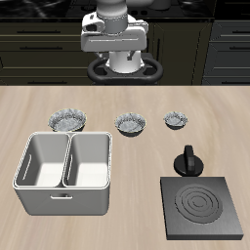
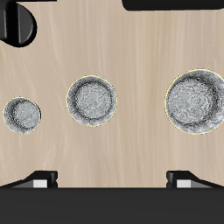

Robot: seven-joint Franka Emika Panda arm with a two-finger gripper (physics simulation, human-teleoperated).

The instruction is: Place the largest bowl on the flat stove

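Exterior view shows three speckled bowls in a row across the middle of the wooden worktop (image 1: 146, 103), spaced apart from one another. At one end of the row sits the largest bowl (image 1: 68, 120), upright, just behind the grey two-compartment metal bin (image 1: 63, 173). The medium bowl (image 1: 130, 123) is in the middle and the smallest bowl (image 1: 176, 120) at the other end. Near the front edge lies the flat stove (image 1: 202, 208), with ring marks on its top and a black knob (image 1: 188, 161) at its back edge; it is well apart from the largest bowl. The arm is raised at the back of the worktop, above the robot's base, and touches nothing.

From the wrist view the same three bowls appear from above: the largest bowl (image 2: 195, 102), the medium bowl (image 2: 92, 101) and the smallest bowl (image 2: 21, 115). The gripper (image 2: 112, 179) hangs with its fingers (image 2: 40, 179) wide apart, holding nothing
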